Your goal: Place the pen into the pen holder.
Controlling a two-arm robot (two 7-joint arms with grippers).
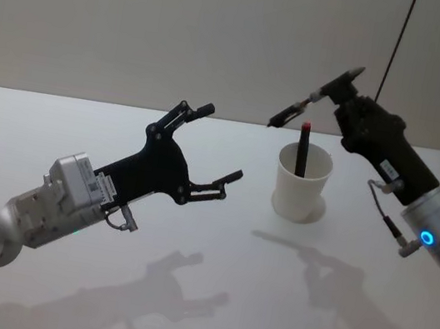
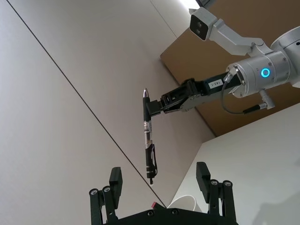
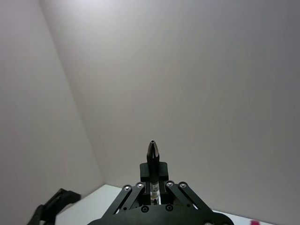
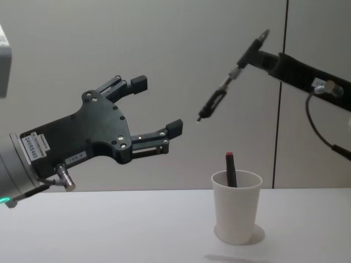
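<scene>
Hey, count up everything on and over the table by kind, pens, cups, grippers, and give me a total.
Pens: 2, one held in the right gripper above the table, one with a red tip standing in the cup
Paper cups: 1, white pen holder
Grippers: 2, right one shut on the pen, left gripper open, fingers spread
Total: 5

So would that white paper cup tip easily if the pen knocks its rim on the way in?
Probably. The tapered white paper cup looks light, with a base narrower than its rim. The red-capped marker leaning inside adds little ballast. The black pen in the right claw hangs tilted, so a rim knock could push sideways.
</scene>
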